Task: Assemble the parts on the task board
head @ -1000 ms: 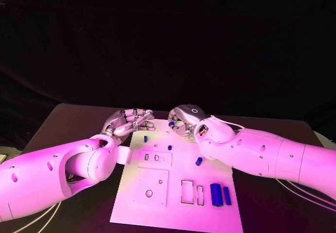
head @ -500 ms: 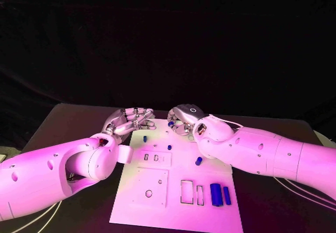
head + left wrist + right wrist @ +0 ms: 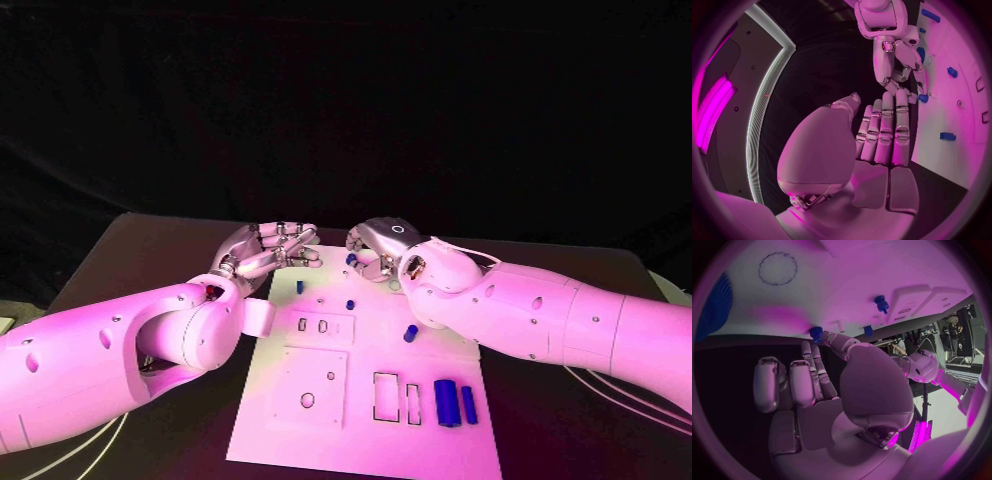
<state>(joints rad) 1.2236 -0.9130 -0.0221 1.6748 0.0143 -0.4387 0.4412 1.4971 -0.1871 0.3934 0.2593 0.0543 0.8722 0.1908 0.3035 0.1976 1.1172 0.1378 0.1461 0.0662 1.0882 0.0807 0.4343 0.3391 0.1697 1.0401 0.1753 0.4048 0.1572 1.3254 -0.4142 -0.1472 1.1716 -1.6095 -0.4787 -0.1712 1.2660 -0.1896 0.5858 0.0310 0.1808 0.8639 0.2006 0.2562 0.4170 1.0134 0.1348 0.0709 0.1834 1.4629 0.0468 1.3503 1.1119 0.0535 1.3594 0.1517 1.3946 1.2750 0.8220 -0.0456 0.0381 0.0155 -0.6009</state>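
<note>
The white task board (image 3: 284,432) lies in the middle of the table. My right hand (image 3: 378,252) is over the board's far edge and is opening beside a small blue part (image 3: 351,258); the right wrist view shows that part (image 3: 816,332) at the fingertips. My left hand (image 3: 271,250) hovers at the board's far left corner, fingers straight and side by side (image 3: 882,135), holding nothing. Small blue pegs (image 3: 299,286) (image 3: 349,302) stand on the far half of the board. Another blue part (image 3: 408,332) lies near the right arm.
Two larger blue blocks (image 3: 446,400) (image 3: 467,402) lie at the board's near right, beside two rectangular slots (image 3: 385,394). A round hole (image 3: 306,399) is at the near left. Both arms flank the board, with black table on either side.
</note>
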